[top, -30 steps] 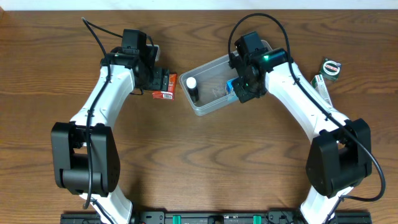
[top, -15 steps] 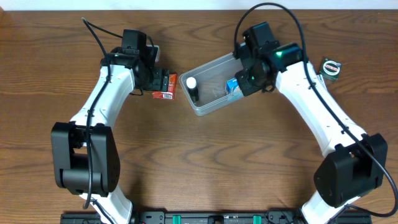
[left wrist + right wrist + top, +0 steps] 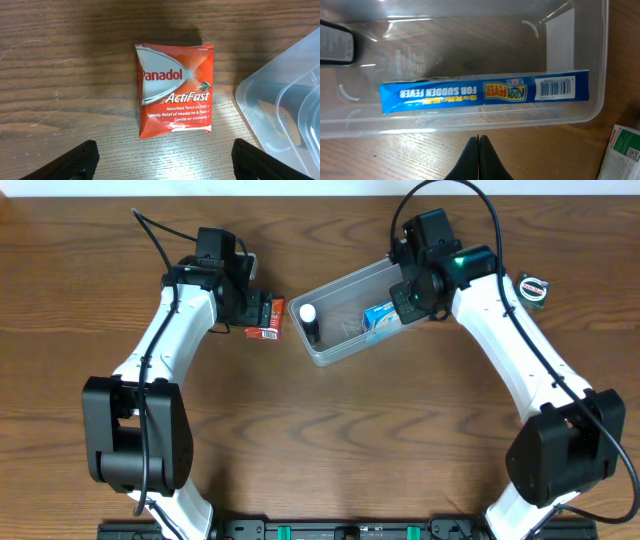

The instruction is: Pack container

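The left gripper (image 3: 167, 162) hovers directly above the red Panadol sachet (image 3: 174, 90), with its jaws spread wide and nothing between them. The sachet lies flat on the wooden table (image 3: 60, 75), just beside the container (image 3: 330, 355) and clear of its near corner. It is judged to be light, thin and pliable. Because it lies flat, pinch it across its short width or at a raised edge. The container sits at table centre, turned diagonally, and is made of clear thin-walled plastic. It is judged to be light, moderately stiff and liable to slide on the wood if nudged. If it must be steadied, grip the rim, not the smooth wall. Inside it, a dark tube with a white cap (image 3: 310, 320) lies at the left end and a blue Kool Fever packet (image 3: 485, 92) rests along the long wall. The right gripper (image 3: 479, 145) is above the container's right end, fingertips pressed together and holding nothing. A green-and-white packet (image 3: 622, 155) lies outside the tub.
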